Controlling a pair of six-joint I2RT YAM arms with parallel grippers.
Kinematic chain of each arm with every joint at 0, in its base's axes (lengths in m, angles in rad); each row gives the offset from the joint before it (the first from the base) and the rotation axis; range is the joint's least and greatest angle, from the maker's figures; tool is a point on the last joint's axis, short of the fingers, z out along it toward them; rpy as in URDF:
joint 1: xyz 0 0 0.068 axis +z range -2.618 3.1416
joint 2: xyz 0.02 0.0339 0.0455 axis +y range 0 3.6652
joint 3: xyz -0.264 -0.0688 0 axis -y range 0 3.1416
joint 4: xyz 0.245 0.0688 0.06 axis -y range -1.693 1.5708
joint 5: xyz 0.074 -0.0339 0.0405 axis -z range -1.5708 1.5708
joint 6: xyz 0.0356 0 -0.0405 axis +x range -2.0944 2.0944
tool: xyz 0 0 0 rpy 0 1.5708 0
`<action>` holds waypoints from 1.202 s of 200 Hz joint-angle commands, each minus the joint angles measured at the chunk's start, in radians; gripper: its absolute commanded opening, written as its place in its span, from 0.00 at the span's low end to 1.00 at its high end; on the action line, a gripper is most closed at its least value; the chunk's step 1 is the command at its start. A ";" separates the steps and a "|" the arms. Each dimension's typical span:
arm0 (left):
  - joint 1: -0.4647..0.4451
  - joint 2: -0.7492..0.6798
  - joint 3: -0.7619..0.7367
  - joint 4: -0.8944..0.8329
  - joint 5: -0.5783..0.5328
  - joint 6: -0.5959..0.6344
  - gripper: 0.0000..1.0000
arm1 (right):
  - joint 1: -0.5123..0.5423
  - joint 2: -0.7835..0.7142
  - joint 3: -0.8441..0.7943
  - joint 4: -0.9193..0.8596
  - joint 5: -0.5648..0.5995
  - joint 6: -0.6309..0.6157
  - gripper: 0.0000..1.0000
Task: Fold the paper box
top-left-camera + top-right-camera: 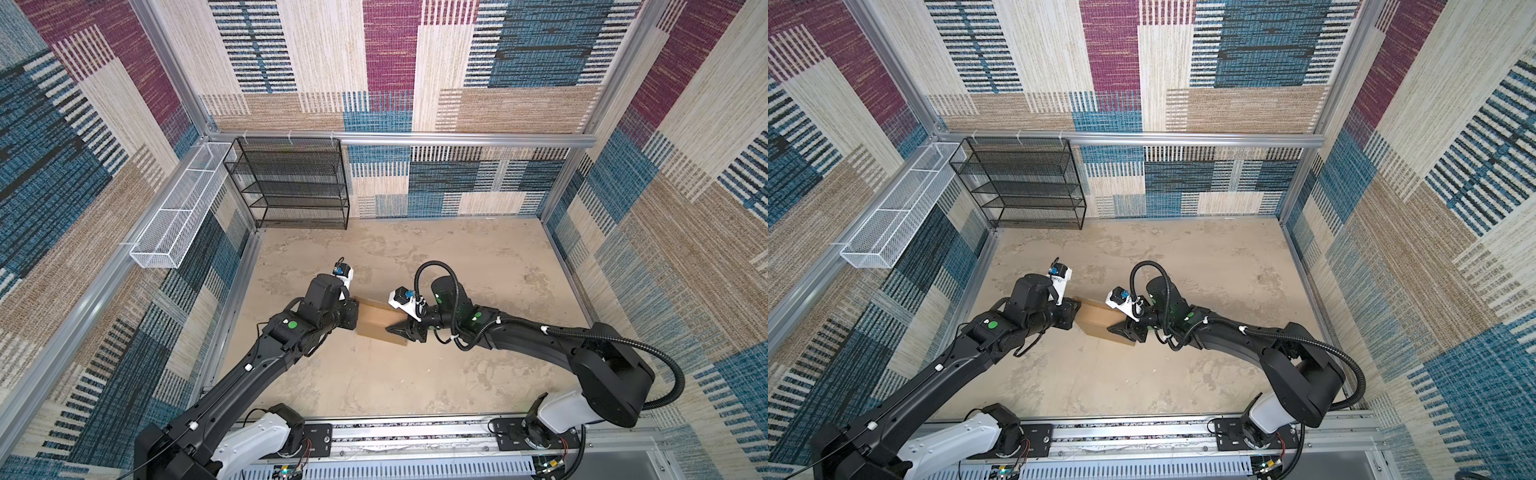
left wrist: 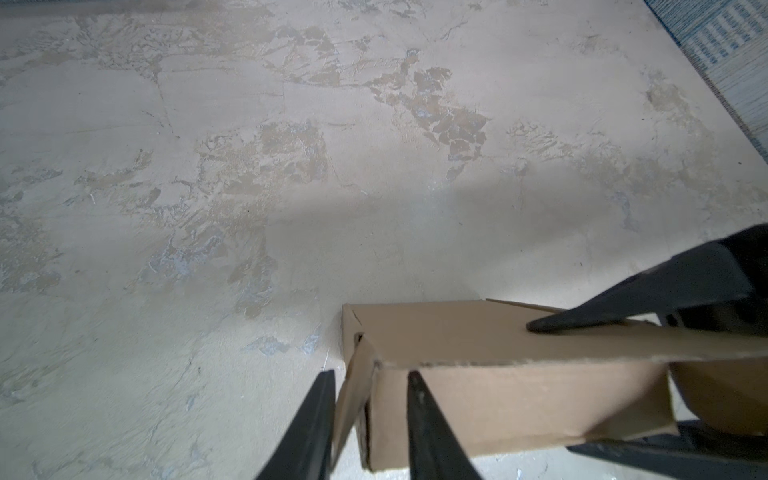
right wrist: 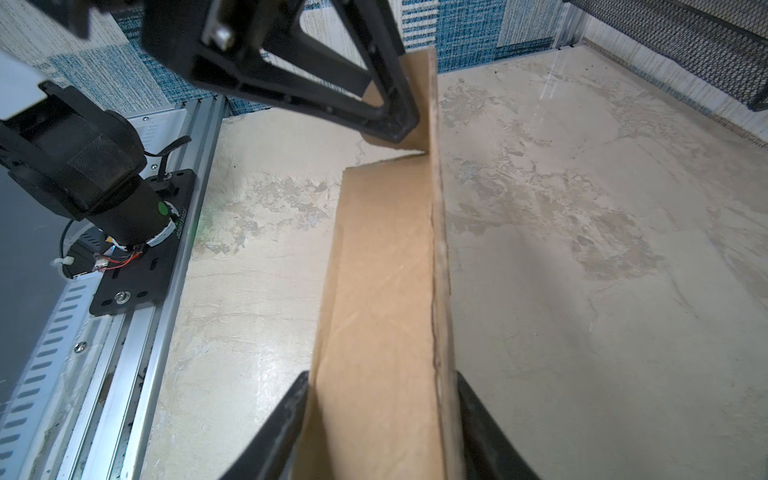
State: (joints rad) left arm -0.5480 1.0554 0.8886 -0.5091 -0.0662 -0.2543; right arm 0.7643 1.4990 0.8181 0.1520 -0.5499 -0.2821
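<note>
The paper box is a brown cardboard box lying mid-table between my two arms. My right gripper is shut on its right end, one finger pressed on each side of the box. My left gripper is at the box's left end, mostly hidden under its wrist in both top views. Its fingers stand apart, straddling a side flap that sticks out at the corner of the box. One right finger lies on the box's top panel.
A black mesh shelf stands at the back left against the wall. A white mesh basket hangs on the left wall rail. The arms' aluminium base rail runs along the front edge. Patterned carpet walls enclose the beige table.
</note>
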 commanded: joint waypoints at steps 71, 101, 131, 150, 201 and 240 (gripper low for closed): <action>0.000 -0.027 -0.011 -0.019 0.028 -0.013 0.13 | 0.001 0.002 0.015 0.004 -0.001 -0.009 0.27; 0.000 -0.025 -0.026 -0.008 0.025 -0.015 0.10 | 0.000 0.003 0.017 0.003 0.001 -0.008 0.27; 0.000 -0.020 -0.054 0.023 0.032 -0.025 0.06 | 0.001 0.005 0.021 -0.002 0.002 -0.006 0.27; 0.000 -0.018 -0.070 0.036 0.031 -0.029 0.04 | 0.000 0.006 0.023 -0.003 0.000 -0.006 0.27; 0.000 -0.029 -0.088 0.052 0.006 -0.022 0.00 | 0.001 0.013 0.031 -0.016 -0.007 -0.011 0.27; 0.000 -0.021 -0.095 0.058 0.005 -0.030 0.00 | 0.001 0.015 0.035 -0.020 -0.009 -0.010 0.37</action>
State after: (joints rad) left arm -0.5476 1.0267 0.8055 -0.4057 -0.0727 -0.2657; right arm 0.7620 1.5143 0.8459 0.1257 -0.5453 -0.2707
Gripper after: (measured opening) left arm 0.065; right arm 0.505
